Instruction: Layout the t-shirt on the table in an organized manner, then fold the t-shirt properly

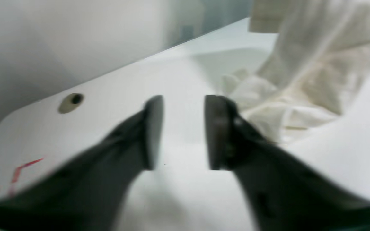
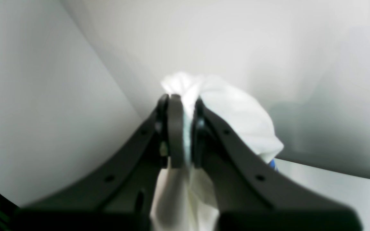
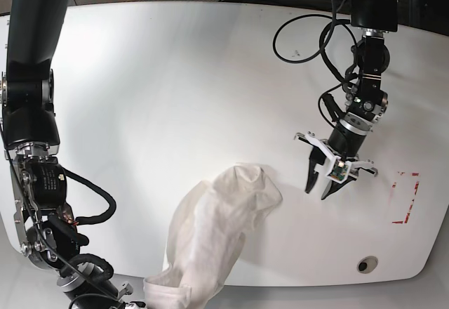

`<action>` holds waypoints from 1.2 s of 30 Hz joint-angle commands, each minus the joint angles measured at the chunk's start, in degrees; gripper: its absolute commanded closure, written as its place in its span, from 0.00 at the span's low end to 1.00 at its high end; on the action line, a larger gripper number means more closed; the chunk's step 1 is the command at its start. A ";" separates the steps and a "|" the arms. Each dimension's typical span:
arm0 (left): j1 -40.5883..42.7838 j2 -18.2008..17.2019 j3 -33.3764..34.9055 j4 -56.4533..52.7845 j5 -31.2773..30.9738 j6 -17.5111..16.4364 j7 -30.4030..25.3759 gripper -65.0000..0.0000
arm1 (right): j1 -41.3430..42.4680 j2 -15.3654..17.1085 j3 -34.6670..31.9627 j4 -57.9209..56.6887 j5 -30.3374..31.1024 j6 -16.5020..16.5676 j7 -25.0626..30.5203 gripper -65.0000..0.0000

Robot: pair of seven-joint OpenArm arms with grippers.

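Shirt position: your t-shirt (image 3: 214,235) is bunched into a long rope, not laid out. One end rests on the table (image 3: 175,84) near its front middle; the other rises off the front edge.
Right pincer (image 2: 182,134): jaws pinched tight on a wad of the white cloth — it bulges above the pads and hangs below them. In the base view this arm sits at the lower left, holding the lifted end.
Left pincer (image 3: 321,178): jaws parted about a quarter of the way, nothing between them, only bare table showing through the gap. You hold no cloth on this side.
Key relation: the free end on the table lies just beside the left pincer, toward the table's middle — in the left wrist view it is the crumpled heap just beyond one finger (image 1: 218,131).
Long axis: runs from that heap back to the right pincer's grip, slanting across the front of the table.
Nearer arm: right, by a clear margin.
Judgement: layout stage barely begun. You likely need a fresh left-side hold on an edge, then spread the two arms apart.
Landmarks: red tape outline (image 3: 407,196) and grommet hole (image 3: 364,264) lie well apart from the cloth.
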 commanded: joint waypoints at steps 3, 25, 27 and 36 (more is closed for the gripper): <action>-1.38 4.01 1.75 1.13 -0.70 -0.04 0.78 0.24 | 2.25 -1.44 0.63 0.76 0.13 0.49 2.26 1.00; -12.19 9.73 13.27 -20.24 -0.35 0.05 9.58 0.17 | 2.34 -4.61 0.45 0.94 0.13 0.49 2.17 1.00; -13.42 9.73 14.06 -22.79 -0.35 0.14 9.49 0.17 | 2.43 -4.61 0.45 0.94 0.13 0.49 2.17 1.00; -18.78 9.99 14.41 -31.58 -0.35 0.14 9.40 0.17 | 2.51 -4.69 0.63 0.94 0.13 0.49 2.17 1.00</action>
